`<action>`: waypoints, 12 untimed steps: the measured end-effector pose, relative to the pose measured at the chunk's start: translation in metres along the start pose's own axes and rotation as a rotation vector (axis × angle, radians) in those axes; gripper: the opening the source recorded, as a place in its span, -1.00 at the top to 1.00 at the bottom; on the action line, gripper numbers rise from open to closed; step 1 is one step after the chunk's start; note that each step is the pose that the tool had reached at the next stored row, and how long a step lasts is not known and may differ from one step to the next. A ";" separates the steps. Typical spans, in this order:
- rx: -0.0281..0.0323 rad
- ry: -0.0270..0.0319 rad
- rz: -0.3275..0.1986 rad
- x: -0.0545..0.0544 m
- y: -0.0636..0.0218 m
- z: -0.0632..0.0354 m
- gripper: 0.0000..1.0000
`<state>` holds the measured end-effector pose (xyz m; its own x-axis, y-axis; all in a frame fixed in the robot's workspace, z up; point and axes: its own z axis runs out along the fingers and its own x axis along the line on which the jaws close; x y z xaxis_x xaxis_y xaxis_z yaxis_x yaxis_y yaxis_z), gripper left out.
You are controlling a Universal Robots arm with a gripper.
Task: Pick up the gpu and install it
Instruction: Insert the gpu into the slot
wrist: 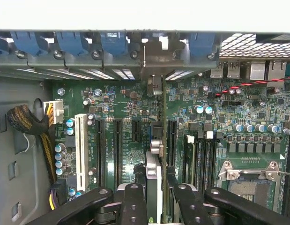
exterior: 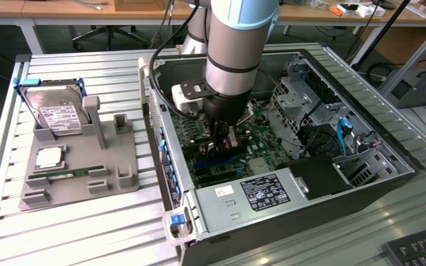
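Closest to your wrist camera, two black fingers (wrist: 135, 206) sit pressed against either face of the gpu (wrist: 154, 187), which you see edge-on as a thin upright card running away from the lens. So your gripper (wrist: 154, 211) is closed on the card, jaws partway in, with the card between them.

Beyond the card's far end lies the green motherboard (wrist: 121, 122), with several long black expansion slots (wrist: 117, 150) and one white slot (wrist: 80, 150) running parallel to the card. You can see the card standing over the board in line with those slots, between the black slots on one side and another black slot (wrist: 172, 140) on the other; whether its lower edge is seated cannot be told from these views. A row of blue clips (wrist: 114, 43) lines the case's rear wall ahead of the card. An empty processor socket (wrist: 250, 180) sits off to one side.

From the exterior view, your arm (exterior: 235, 50) reaches straight down into the open computer case (exterior: 390, 160), and the gripper (exterior: 224, 141) is low over the motherboard (exterior: 257, 144). Toward the exterior view's left, outside the case, a grey holder (exterior: 87, 177) carries a hard drive (exterior: 57, 116), a processor chip (exterior: 49, 158) and a green memory stick (exterior: 65, 174).
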<state>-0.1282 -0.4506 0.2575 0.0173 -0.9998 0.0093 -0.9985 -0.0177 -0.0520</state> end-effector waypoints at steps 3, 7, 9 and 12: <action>-0.0002 0.0005 0.000 0.000 -0.0002 -0.0031 0.47; 0.0000 0.0004 0.001 0.000 -0.0002 -0.0039 0.47; -0.0004 0.0010 0.005 0.000 -0.0001 -0.0039 0.47; -0.0004 0.0019 0.016 0.000 -0.0001 -0.0033 0.47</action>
<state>-0.1282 -0.4507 0.2609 0.0009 -0.9999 0.0103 -0.9987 -0.0014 -0.0518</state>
